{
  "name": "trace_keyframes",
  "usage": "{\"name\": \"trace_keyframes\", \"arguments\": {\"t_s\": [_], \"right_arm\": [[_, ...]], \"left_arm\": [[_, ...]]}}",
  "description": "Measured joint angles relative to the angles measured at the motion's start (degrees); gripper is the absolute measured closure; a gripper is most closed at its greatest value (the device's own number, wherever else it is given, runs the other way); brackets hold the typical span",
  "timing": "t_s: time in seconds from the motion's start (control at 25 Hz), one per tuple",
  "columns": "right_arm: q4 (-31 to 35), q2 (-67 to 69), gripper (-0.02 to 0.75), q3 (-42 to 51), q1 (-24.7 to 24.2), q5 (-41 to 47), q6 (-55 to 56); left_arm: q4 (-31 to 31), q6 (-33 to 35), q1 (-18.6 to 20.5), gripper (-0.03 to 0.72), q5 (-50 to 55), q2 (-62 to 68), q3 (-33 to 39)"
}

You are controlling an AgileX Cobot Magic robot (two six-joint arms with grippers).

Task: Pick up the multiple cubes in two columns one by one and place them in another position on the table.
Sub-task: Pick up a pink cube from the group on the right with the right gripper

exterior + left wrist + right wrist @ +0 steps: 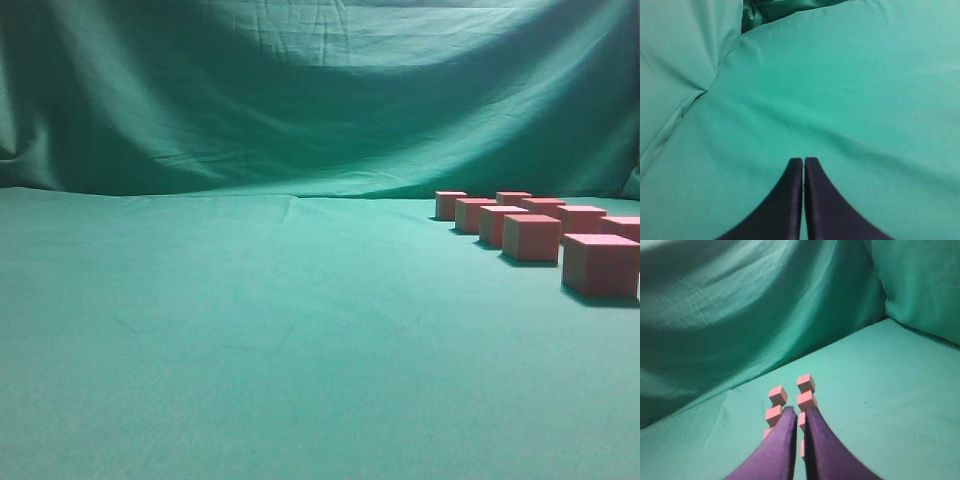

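Cubes [531, 237] crowd the right; table [250, 330] left lies open

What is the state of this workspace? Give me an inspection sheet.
Surface: table draped in teal-green cloth, slightly wrinkled.
Job's things: cubes, pinkish-red, in two columns at right, all resting on the cloth.
Clutter: nothing seen.
Grippers: left gripper shut, empty, over bare cloth; right gripper shut, empty, above the cube columns.
Cables: nothing seen.
Surroundings: green cloth backdrop, folded and creased.
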Motion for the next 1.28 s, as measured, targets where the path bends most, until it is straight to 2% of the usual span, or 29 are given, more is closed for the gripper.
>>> {"name": "trace_keyframes", "arguments": {"t_s": [0.12,0.24,0.36,0.56,0.76,0.88,1.0,1.2,1.24,1.28], "right_arm": [[0.83,0.0,0.687,-2.28,0.0,1.38,-0.91],[0.93,0.0,0.687,-8.73,0.0,3.48,-6.77],[3.71,3.3,0.687,-15.86,0.0,6.71,-9.09],[5.37,17.02,0.687,-24.15,0.29,22.15,-17.0],[5.03,29.73,0.687,-29.16,4.83,35.43,-28.98],[4.66,36.76,0.687,-31.58,5.61,42.52,-32.39],[4.43,43.05,0.687,-33.7,5.61,45.23,-35.02],[2.24,51.29,0.687,-36.6,5.61,44.23,-36.46],[1.47,52.92,0.738,-37.26,5.61,43.98,-36.07],[0.65,54.49,0.738,-38.19,5.61,43.89,-35.01]], "left_arm": [[0.0,0.0,0.0,0.688,0.0,0.0,0.0],[0.0,0.0,0.0,0.688,0.0,0.0,0.0],[0.0,0.0,0.0,0.688,0.0,0.0,0.0],[0.0,0.0,0.0,0.688,0.0,0.0,0.0],[0.0,0.0,0.0,0.688,0.0,0.0,0.0],[0.0,0.0,0.0,0.688,0.0,0.0,0.0],[0.0,0.0,0.0,0.688,0.0,0.0,0.0],[0.0,0.0,0.0,0.688,0.0,0.0,0.0],[0.0,0.0,0.0,0.688,0.0,0.0,0.0],[0.0,0.0,0.0,0.688,0.0,0.0,0.0]]}}
